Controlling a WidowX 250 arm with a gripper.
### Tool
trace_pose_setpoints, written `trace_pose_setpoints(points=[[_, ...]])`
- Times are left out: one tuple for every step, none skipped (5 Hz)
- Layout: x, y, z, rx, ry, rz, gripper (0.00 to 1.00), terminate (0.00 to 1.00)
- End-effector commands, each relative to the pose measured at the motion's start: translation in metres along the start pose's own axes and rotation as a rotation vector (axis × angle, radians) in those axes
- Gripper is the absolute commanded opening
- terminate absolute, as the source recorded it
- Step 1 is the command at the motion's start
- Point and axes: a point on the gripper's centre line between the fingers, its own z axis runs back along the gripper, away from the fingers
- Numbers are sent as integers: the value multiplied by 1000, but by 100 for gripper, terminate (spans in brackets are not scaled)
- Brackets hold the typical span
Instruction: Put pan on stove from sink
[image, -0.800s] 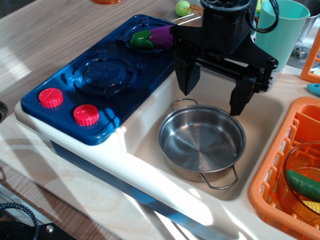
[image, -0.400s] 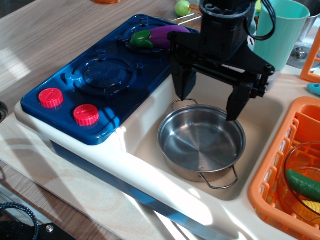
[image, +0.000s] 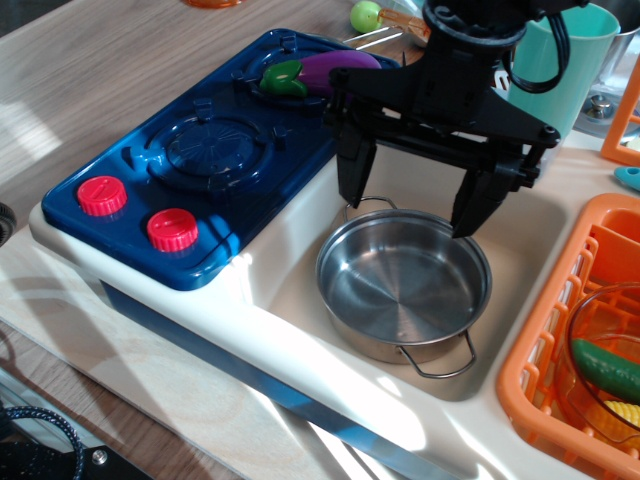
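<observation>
The shiny steel pan (image: 403, 282) with two wire loop handles lies in the cream-white sink (image: 300, 295). The dark blue stove (image: 195, 160) with two red knobs stands to its left; a purple toy eggplant (image: 318, 72) lies on its far burner, the near burner is bare. My black gripper (image: 412, 207) hangs open over the pan's far rim, one fingertip by the far loop handle, the other above the rim's right side. It holds nothing.
An orange dish rack (image: 560, 350) at the right holds a glass bowl (image: 605, 350) with toy vegetables. A teal cup (image: 565, 60) stands behind the gripper. A green toy fruit (image: 365, 15) lies at the back.
The gripper has opened wider and shifted slightly left, its left finger moving toward the stove edge. The pan has not moved.
</observation>
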Motion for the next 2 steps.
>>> trace_pose_setpoints(points=[[-6, 3, 10, -17, -10, 178, 100, 0], [-13, 8, 4, -46, 28, 272, 100, 0]])
